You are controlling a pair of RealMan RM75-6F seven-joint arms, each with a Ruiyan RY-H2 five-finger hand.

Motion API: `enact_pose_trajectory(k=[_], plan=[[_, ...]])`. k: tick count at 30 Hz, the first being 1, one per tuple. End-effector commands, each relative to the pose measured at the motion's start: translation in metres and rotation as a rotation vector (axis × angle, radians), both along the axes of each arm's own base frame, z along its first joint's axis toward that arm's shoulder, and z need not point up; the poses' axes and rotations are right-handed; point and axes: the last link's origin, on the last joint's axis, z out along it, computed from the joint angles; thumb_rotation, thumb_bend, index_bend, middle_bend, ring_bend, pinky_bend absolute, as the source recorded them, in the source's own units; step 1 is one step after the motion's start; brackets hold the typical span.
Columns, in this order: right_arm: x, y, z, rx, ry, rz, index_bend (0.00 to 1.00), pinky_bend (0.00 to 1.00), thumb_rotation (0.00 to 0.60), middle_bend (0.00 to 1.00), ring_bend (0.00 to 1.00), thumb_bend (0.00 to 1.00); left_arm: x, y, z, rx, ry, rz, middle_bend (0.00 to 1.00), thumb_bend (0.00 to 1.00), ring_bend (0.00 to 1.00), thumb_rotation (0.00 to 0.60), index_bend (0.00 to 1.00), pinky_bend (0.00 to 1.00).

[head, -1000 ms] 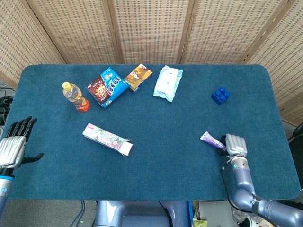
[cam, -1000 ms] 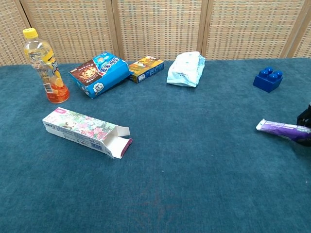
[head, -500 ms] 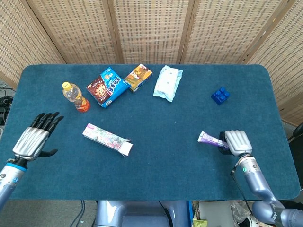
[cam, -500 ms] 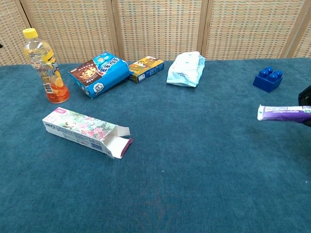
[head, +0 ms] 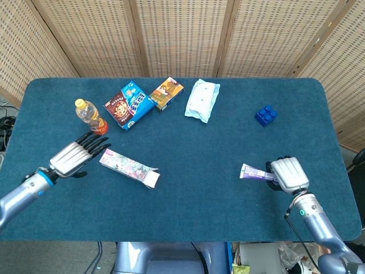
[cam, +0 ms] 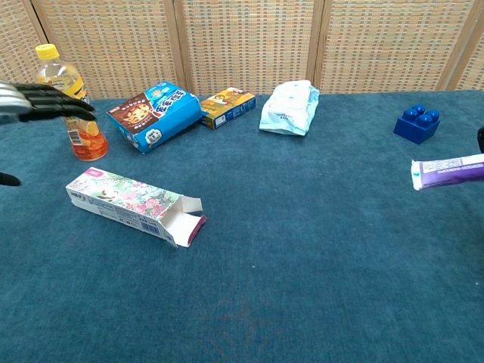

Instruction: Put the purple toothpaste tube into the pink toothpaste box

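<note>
The purple toothpaste tube (head: pixel 255 173) is off the table at the right, and my right hand (head: pixel 290 174) grips its right end. In the chest view the tube (cam: pixel 448 171) sticks in from the right edge, pointing left. The pink flowered toothpaste box (head: pixel 129 167) lies on the table left of centre, with its open flap end (cam: pixel 185 218) toward the right. My left hand (head: pixel 77 155) is open with its fingers stretched out, just left of the box's shut end and apart from it. The chest view shows the left hand's fingers (cam: pixel 47 100) at the upper left.
An orange drink bottle (head: pixel 91 117) stands just behind the left hand. Along the back lie a blue snack pack (head: pixel 129 104), a small yellow box (head: pixel 166 93) and a white wipes pack (head: pixel 202 99). A blue brick (head: pixel 265 115) sits at the back right.
My left hand has come in from the left edge to just beside the box. The right hand has lifted the tube off the table and turned it nearly level.
</note>
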Motion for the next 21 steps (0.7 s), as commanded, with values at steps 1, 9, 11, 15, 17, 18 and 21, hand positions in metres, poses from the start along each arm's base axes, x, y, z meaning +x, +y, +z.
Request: enact_pose_trajectory(k=[1, 9, 11, 15, 17, 18, 21], plan=[[0.001, 0.001, 0.002, -0.006, 0.006, 0.000, 0.64, 0.39, 0.600, 0.64, 0.49, 0.59, 0.013, 0.012, -0.032, -0.083, 0.004, -0.046, 0.00, 0.20, 0.00, 0.600, 0.00, 0.00], [-0.004, -0.002, 0.009, -0.017, 0.015, -0.030, 0.64, 0.39, 0.600, 0.64, 0.49, 0.60, 0.026, 0.018, -0.072, -0.167, -0.006, -0.072, 0.00, 0.20, 0.00, 0.600, 0.00, 0.00], [-0.005, -0.002, 0.012, -0.022, 0.018, -0.034, 0.64, 0.39, 0.600, 0.64, 0.49, 0.60, 0.025, 0.020, -0.077, -0.170, 0.019, -0.081, 0.00, 0.20, 0.00, 0.600, 0.00, 0.00], [-0.007, -0.002, 0.019, -0.033, 0.029, -0.038, 0.64, 0.39, 0.600, 0.64, 0.49, 0.60, 0.026, 0.027, -0.087, -0.173, 0.029, -0.060, 0.00, 0.20, 0.00, 0.600, 0.00, 0.01], [-0.007, -0.001, 0.021, -0.033, 0.035, -0.038, 0.64, 0.39, 0.600, 0.64, 0.49, 0.60, 0.026, 0.029, -0.091, -0.180, 0.033, -0.055, 0.00, 0.20, 0.00, 0.600, 0.01, 0.05], [-0.007, -0.001, 0.022, -0.033, 0.038, -0.039, 0.64, 0.39, 0.600, 0.64, 0.49, 0.60, 0.027, 0.030, -0.094, -0.186, 0.032, -0.051, 0.00, 0.20, 0.00, 0.600, 0.02, 0.09], [-0.006, 0.000, 0.026, -0.036, 0.042, -0.035, 0.64, 0.39, 0.600, 0.64, 0.49, 0.60, 0.030, 0.033, -0.101, -0.192, 0.018, -0.036, 0.09, 0.20, 0.11, 0.600, 0.10, 0.20]])
